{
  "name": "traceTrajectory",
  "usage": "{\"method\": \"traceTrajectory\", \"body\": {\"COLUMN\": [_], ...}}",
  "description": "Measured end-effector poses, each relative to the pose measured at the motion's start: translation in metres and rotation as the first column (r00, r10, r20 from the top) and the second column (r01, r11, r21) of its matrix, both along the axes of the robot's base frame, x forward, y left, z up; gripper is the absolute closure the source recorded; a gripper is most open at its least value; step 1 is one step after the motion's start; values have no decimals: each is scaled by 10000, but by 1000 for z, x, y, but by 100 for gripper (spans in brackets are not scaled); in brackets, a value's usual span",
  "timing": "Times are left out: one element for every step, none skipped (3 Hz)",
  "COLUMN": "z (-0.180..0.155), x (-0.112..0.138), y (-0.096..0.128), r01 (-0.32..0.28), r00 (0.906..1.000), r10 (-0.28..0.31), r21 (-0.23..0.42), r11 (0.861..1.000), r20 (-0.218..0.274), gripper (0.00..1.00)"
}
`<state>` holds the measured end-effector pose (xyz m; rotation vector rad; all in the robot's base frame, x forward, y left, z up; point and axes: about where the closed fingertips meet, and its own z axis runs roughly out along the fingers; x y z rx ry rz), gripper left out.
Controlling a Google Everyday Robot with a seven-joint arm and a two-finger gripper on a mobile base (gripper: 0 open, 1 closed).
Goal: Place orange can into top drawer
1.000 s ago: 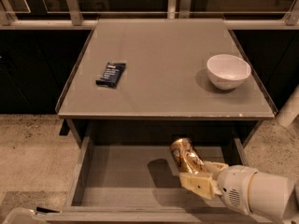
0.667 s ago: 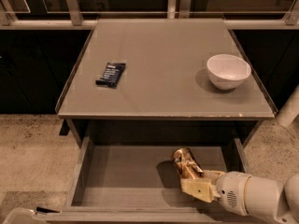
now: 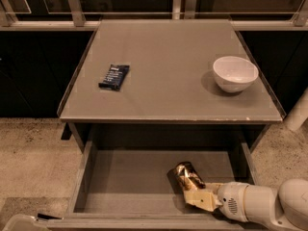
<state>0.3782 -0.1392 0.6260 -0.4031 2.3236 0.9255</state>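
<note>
Drawer [image 3: 125, 182] wide open, and its left half is free floor to come down on. The right half is taken: can [image 3: 187, 175] tilted there, gripper [image 3: 198, 197] at its near end. Table [image 3: 168, 81] edge roofs the drawer's back. Up top, wrapper [image 3: 114, 76] left, bowl [image 3: 235, 73] right, broad gap between.

Single view. Position: high, in front of the counter [image 3: 168, 81], close. Facing: forward and steeply down. Counter top fills the upper half, open top drawer [image 3: 130, 177] the lower. Arm enters bottom right; gripper [image 3: 198, 196] there, inside the drawer, releasing the orange can [image 3: 186, 174].
</note>
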Motion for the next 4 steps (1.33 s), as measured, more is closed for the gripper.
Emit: {"method": "traceTrajectory", "body": {"z": [0,0,0,0], "x": [0,0,0,0], "y": [0,0,0,0], "r01": [-1,-1,-2,-3], "r00": [10000,10000,10000,10000], "r10": [1,1,2,3], "r21": [0,0,0,0], "r11": [10000,10000,10000,10000], "r20": [0,0,0,0], "gripper": [58,35,11,0]}}
